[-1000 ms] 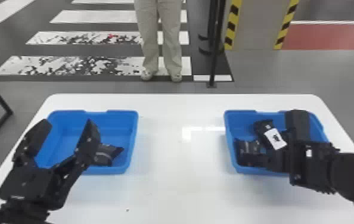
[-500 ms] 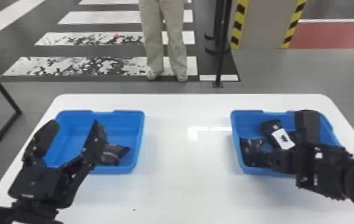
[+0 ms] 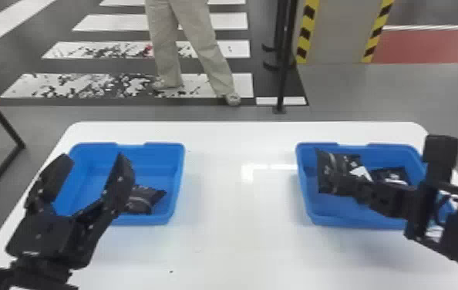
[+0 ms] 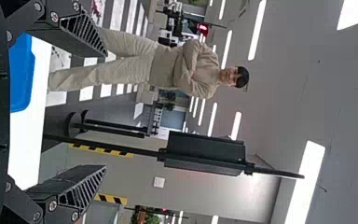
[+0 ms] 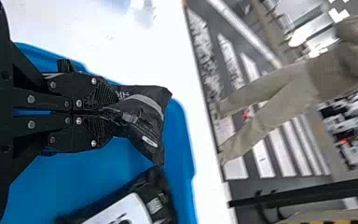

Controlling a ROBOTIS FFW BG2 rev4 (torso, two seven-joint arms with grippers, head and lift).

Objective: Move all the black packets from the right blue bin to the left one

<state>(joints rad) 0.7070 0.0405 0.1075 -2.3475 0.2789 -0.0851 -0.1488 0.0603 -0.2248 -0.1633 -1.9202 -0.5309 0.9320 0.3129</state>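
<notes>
Two rectangular blue plastic bins sit on a smooth white desk (image 3: pixel 239 247): the left blue bin (image 3: pixel 179 173) near its left edge, the right blue bin (image 3: pixel 304 193) near its right edge. The right gripper (image 3: pixel 338 183) has its two flat black fingers clamped on a crinkled black packet (image 3: pixel 325 164) over the right bin, by the bin's far left corner. The head view leaves the grip hard to read; the right wrist view shows the fingers closed on the packet's end, with the pale band across its body. Beside it in the bin lies glossy black packaging with a white label (image 3: pixel 390 175); how many packets are there I cannot tell. Another dark, shiny packet (image 3: pixel 143 200) lies in the left bin, towards its near right corner. The left gripper (image 3: pixel 93 158) is at that bin's near left part, fingers wide apart, one covering part of this packet. The right arm crosses the right bin's near right corner and hides what is under it. Past the desk's far edge stand a thin black post (image 3: pixel 282 73) and a grey pillar with yellow-and-black striped edges (image 3: pixel 340 34); the left wrist view adds a dark box-like panel (image 4: pixel 205 149) on the post.
</notes>
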